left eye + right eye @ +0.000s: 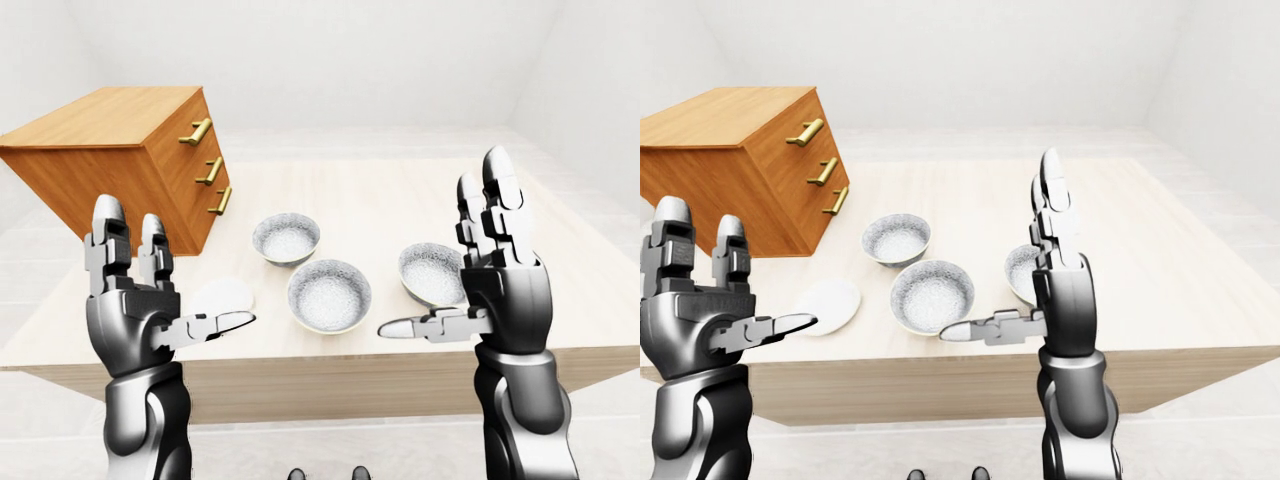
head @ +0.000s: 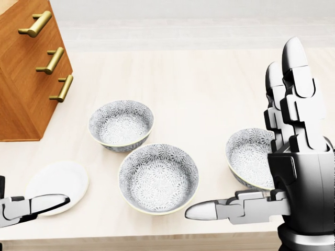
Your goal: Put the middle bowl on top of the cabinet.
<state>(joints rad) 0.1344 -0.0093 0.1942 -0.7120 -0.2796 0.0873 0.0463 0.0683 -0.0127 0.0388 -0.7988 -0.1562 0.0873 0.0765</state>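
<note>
Three patterned grey bowls stand on the pale wooden table (image 1: 400, 200). The middle bowl (image 2: 158, 178) is nearest the table's near edge, between the left bowl (image 2: 121, 124) and the right bowl (image 2: 250, 156). The wooden cabinet (image 1: 120, 160) with three brass handles stands at the table's left, its flat top bare. My left hand (image 1: 150, 285) is raised, open, below the cabinet. My right hand (image 1: 470, 270) is raised, open, in front of the right bowl and partly hides it. Neither hand touches a bowl.
A small white plate (image 2: 57, 180) lies on the table left of the middle bowl, just behind my left thumb. The table's near edge runs across the bottom of the eye views. White walls and floor surround the table.
</note>
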